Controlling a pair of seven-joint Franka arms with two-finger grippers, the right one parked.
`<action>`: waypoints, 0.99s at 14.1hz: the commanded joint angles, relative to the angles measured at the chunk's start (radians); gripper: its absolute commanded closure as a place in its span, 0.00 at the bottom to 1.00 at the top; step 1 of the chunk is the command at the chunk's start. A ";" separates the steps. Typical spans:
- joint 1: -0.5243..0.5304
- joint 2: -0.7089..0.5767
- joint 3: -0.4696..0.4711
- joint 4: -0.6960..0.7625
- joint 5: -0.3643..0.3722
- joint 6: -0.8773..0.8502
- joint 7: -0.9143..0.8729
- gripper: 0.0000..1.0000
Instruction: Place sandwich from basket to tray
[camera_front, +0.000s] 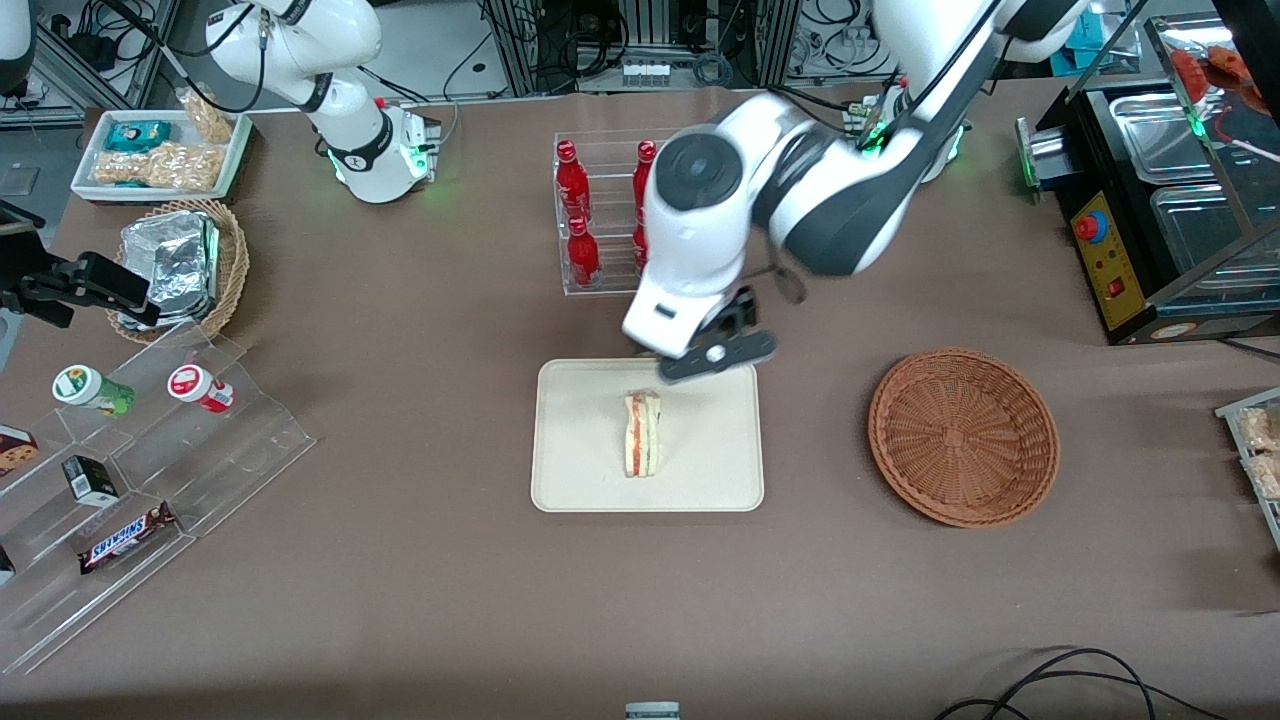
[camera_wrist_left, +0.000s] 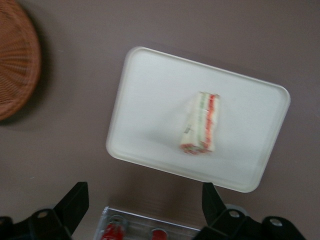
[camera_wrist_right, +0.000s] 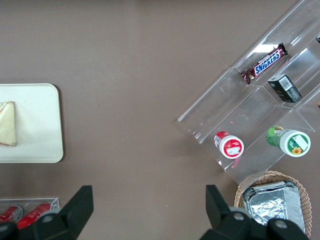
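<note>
The sandwich lies on the cream tray, near its middle, apart from any gripper. It also shows in the left wrist view on the tray, and at the edge of the right wrist view. My left gripper hangs above the tray's edge farthest from the front camera. Its fingers are open and empty. The reddish-brown basket sits empty beside the tray, toward the working arm's end; part of it shows in the left wrist view.
A clear rack of red bottles stands just farther from the front camera than the tray, under the arm. Toward the parked arm's end are a stepped acrylic stand with snacks, a tan basket of foil packets and a white snack tray.
</note>
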 joint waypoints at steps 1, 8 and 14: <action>0.107 -0.074 -0.004 -0.099 -0.062 -0.035 0.009 0.00; 0.396 -0.322 -0.004 -0.381 -0.135 -0.066 0.358 0.00; 0.422 -0.450 0.128 -0.431 -0.170 -0.211 0.628 0.00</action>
